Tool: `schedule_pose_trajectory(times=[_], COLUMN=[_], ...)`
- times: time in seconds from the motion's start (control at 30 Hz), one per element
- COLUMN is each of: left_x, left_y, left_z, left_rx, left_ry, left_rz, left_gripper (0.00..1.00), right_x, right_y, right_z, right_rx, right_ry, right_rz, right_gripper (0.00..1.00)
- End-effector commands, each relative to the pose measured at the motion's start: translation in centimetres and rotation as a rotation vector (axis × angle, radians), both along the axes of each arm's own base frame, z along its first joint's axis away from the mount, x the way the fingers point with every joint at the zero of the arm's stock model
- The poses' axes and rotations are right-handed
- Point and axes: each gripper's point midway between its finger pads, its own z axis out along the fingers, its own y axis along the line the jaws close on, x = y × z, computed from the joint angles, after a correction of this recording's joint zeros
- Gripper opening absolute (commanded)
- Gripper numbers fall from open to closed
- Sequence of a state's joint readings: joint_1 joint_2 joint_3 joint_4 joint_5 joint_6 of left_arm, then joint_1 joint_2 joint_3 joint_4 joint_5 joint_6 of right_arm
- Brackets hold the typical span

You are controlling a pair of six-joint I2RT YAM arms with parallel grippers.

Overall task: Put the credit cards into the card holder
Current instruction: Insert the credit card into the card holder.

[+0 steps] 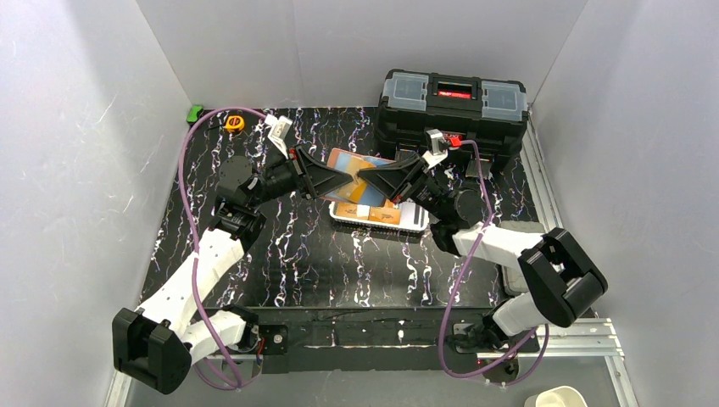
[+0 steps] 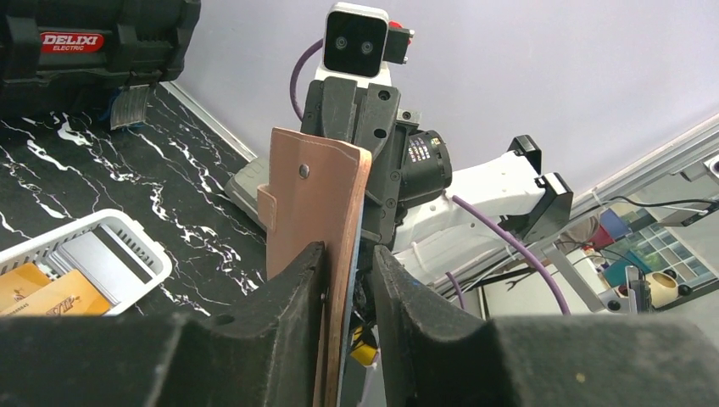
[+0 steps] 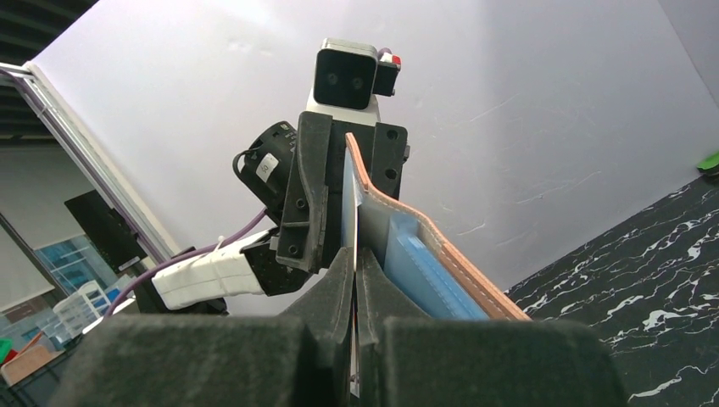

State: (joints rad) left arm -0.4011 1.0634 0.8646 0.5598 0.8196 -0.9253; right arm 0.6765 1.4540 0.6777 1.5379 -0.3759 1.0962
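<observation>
Beyond the card holder (image 2: 314,212), the toolbox (image 2: 153,34) label (image 2: 72,41) reads "DELIXI ELECTRIC".

Looks like a robotics lab test cell to me: plain white walls (image 1: 76,170) boxing in a black marbled table (image 1: 339,271), aluminium rails (image 1: 543,182), toolbox (image 1: 454,102) at the back.

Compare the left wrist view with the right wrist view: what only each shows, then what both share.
Only left wrist: the toolbox, the white basket holding an orange card, the pink outside of the holder with its snap. Only right wrist: the holder's inside with its blue lining, a pale card pinched in the right hand, a green object. Both: the raised holder, the opposite wrist's camera, the black table.
</observation>
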Motion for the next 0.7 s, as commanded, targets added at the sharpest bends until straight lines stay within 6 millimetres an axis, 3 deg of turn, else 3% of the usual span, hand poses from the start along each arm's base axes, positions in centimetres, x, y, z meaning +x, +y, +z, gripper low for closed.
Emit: schedule_pose_trajectory(times=[0.0,0.27,0.43,0.67], left_x=[-2.2,-1.8,-1.4,-0.8], left_y=[0.1,0.2,0.4,0.7], left_z=[2.1,1.2,1.2,0.9], left_rx=[-0.017,0.012,0.019,0.030], left_ry=[-0.067,-0.072,-0.079,-0.080], left_rz=[-0.066,-0.051,-0.028,-0.002], left_gripper=[0.25,0.00,0.00,0.00], right_x=[-0.6,-1.0,-0.6,-0.3], right_y=[-0.3,-0.1,0.0,-1.3], right_z=[3.1,1.7,-0.8,-4.6], right_rx=[0.064,-0.050,-0.182,-0.425], right_ry=[-0.088,-0.062,0.015,0.130], right_rz=[-0.006,-0.013,-0.046,-0.137], right_gripper=[0.06,0.34,0.62,0.69])
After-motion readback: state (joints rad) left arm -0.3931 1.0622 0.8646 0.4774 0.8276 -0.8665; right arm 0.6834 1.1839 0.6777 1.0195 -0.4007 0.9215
